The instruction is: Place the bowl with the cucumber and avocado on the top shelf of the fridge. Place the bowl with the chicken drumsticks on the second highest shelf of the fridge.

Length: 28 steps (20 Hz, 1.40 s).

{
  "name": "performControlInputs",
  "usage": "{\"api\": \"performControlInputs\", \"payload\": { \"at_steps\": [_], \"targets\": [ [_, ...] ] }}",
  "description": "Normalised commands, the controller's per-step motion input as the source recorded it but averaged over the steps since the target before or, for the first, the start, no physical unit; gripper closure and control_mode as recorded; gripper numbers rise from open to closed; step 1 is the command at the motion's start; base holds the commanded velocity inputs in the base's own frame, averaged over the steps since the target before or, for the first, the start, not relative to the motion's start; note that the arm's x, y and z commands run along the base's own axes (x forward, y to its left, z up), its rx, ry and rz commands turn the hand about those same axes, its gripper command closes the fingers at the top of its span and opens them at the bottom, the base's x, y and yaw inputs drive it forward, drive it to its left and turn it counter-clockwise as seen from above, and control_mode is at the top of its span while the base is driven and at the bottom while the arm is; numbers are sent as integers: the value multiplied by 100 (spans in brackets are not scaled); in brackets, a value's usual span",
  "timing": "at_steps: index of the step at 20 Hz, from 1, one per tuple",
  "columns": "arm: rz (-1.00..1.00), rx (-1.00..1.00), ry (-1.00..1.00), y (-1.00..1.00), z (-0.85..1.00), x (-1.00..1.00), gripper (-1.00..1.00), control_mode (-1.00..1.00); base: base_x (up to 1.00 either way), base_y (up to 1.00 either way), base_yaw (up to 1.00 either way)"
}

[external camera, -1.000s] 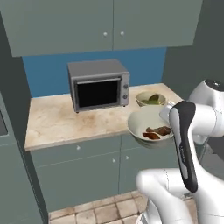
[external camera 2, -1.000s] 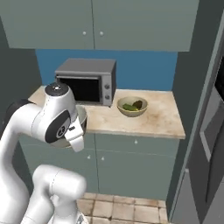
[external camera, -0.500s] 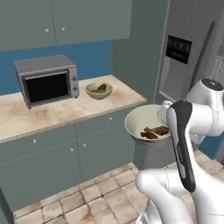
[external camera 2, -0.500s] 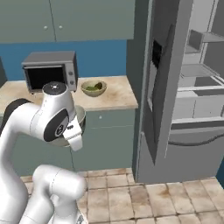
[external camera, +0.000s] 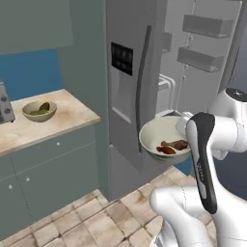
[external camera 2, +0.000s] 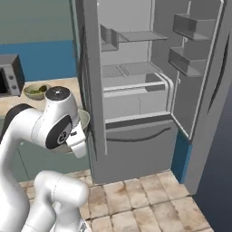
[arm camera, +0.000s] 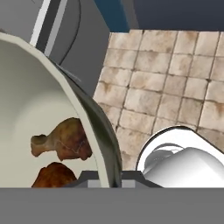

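Observation:
The bowl with the chicken drumsticks (external camera: pixel 161 136) hangs in the air in front of the fridge (external camera: pixel 129 91), and my gripper (arm camera: pixel 106 176) is shut on its rim. Two chicken drumsticks (arm camera: pixel 61 141) lie inside it. From the right base view its rim (external camera 2: pixel 84 119) peeks out behind my arm, left of the open fridge (external camera 2: pixel 136 97). The top shelf (external camera 2: pixel 138 35) and the shelf below it (external camera 2: pixel 131 69) are bare. The bowl with the cucumber and avocado (external camera: pixel 39 110) stands on the counter (external camera: pixel 70 116) at the left.
Both fridge doors stand open: the left one (external camera 2: pixel 87 68) is close to my arm, and the right one (external camera 2: pixel 199 77) carries door bins. A microwave (external camera 2: pixel 7 74) sits on the counter. Tiled floor (external camera 2: pixel 145 199) lies before the fridge.
The whole picture has swung from the counter and microwave round to the open fridge, so the base has moved. The bowl with the drumsticks stays held in the same grip.

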Motion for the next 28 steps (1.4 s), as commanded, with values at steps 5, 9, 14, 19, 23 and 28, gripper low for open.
{"api": "performControlInputs", "payload": {
  "at_steps": [5,9,14,19,23,28],
  "targets": [
    [0,0,0,0,0,0,100,100,28,-100,-3],
    [0,0,0,0,0,0,100,100,54,-100,22],
    [0,0,0,0,0,0,100,100,37,-84,51],
    [0,0,0,0,0,0,100,100,37,-31,38],
    [0,0,0,0,0,0,100,100,29,13,25],
    [0,0,0,0,0,0,100,100,47,0,13]
  ]
}}
